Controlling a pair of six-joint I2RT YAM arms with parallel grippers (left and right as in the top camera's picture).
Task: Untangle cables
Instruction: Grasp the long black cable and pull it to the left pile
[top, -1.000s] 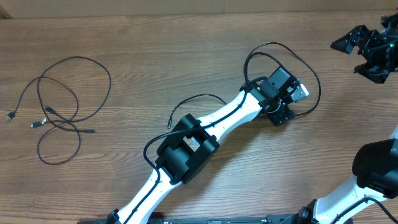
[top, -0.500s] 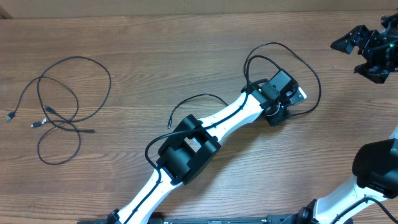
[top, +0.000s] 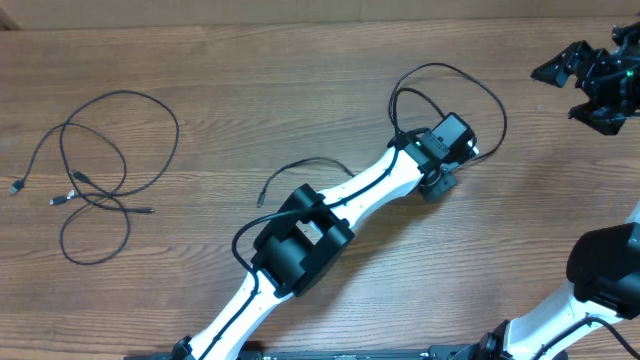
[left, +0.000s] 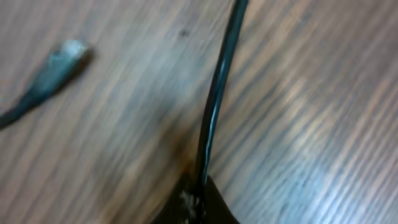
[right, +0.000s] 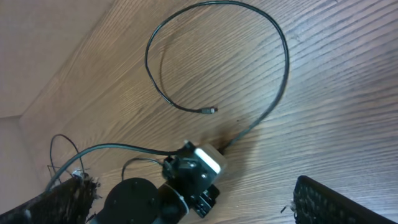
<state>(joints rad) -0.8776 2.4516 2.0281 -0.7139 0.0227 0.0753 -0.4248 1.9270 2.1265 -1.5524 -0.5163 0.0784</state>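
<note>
1. Nearest the robot's base, a thin black cord (top: 300, 164) poked out from under the left arm (top: 300, 235). Its plug end (top: 262, 200) lay loose on the wooden table (top: 300, 60). I couldn't tell whether it joined up with the cord in the gripper.
2. The left gripper (top: 440, 183) sat low around mid-table, jaws pinched tight on a thin, glossy black cable (left: 214, 106). The wrist view was pretty blurry, but the cable ran straight into the dark fingertips.
3. Past the gripper, that cable swept out in one big open loop (top: 470, 80) lying flat on the wood. It then curled back to a silver-tipped plug (right: 213, 110) near the gripper, not touching it.
4. Way over on the left side, well apart from both arms, the other cables (top: 100, 170) lay in a loose tangle of overlapping loops. A few small plugs (top: 17, 187) stuck out at the edges.
5. In the far right corner, the right gripper (top: 570, 90) had its jaws spread wide with nothing between them.
</note>
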